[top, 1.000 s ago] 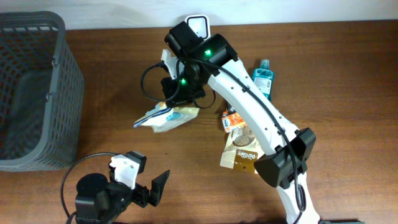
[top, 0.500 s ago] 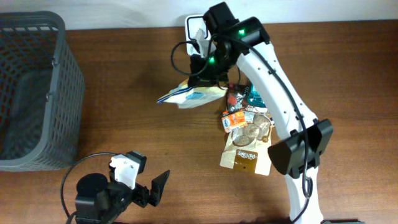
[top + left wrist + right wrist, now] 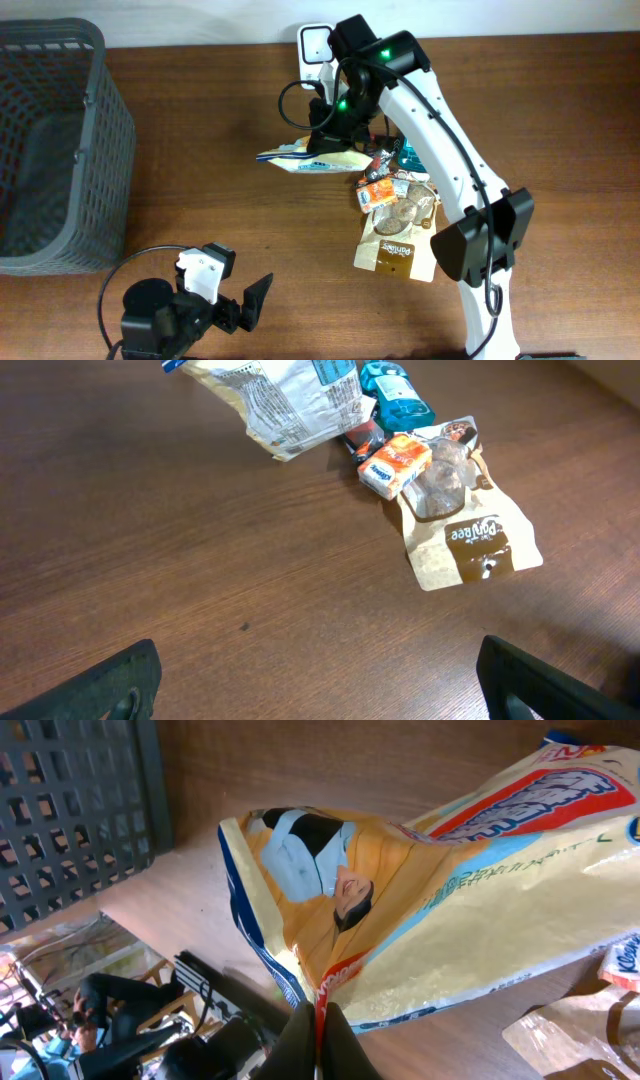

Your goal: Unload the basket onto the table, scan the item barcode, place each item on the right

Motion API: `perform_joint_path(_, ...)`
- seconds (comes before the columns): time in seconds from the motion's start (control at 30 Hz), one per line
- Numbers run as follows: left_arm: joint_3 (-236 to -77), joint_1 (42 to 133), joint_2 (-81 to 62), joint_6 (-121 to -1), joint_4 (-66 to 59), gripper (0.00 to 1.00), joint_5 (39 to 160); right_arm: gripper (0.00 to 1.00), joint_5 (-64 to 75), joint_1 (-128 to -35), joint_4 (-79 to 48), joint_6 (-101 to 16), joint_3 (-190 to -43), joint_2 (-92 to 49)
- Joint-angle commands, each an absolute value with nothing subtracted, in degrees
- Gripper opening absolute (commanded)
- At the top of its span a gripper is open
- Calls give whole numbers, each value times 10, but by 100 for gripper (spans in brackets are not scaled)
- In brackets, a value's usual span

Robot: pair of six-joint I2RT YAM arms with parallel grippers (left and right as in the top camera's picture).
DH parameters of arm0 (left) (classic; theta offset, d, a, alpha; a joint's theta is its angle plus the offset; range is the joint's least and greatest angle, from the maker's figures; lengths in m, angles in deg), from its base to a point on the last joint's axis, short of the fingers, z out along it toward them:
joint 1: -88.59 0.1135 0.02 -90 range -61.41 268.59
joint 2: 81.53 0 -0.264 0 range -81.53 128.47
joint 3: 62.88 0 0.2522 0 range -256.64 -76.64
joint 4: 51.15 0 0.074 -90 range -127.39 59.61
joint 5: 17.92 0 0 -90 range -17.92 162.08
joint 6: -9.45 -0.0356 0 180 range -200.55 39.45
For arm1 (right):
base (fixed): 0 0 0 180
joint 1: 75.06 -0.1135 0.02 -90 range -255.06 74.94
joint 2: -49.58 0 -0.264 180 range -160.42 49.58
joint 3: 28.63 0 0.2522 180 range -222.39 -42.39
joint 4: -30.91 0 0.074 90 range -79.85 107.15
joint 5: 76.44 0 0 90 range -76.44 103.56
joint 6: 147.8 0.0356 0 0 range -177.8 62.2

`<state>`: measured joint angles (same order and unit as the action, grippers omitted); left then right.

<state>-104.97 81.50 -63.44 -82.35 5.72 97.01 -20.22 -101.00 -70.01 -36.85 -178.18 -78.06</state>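
My right gripper (image 3: 320,1020) is shut on the edge of a yellow and white snack bag (image 3: 450,910). It holds the bag (image 3: 300,160) above the table, just in front of the white scanner (image 3: 315,42) at the back edge. The printed back of this bag (image 3: 285,400) shows at the top of the left wrist view. Most of the right gripper is hidden under its own wrist in the overhead view. My left gripper (image 3: 243,308) rests open near the front left of the table, fingers wide apart (image 3: 320,695) with only bare wood between them.
A grey mesh basket (image 3: 60,150) stands at the left. Right of the held bag lie a brown cookie pouch (image 3: 395,250), a small orange pack (image 3: 375,192) and a teal bottle (image 3: 408,155).
The right arm has carried the bag from the table's middle back and to the right, up to the scanner, then lowered it a little. The left arm has not moved.
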Motion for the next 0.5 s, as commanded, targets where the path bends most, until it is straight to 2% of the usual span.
perform_joint_path(0.0,-1048,817,-638,-832,56,99,976,4,-218,-1013,-703,-378,-1781,-712)
perform_joint_path(0.37,-1048,817,-638,-832,56,99,976,4,-200,-1035,-709,-378,-1780,-691)
perform_joint_path(0.47,-1048,817,-638,-832,56,99,976,4,-139,-1052,-721,-378,-1780,-691)
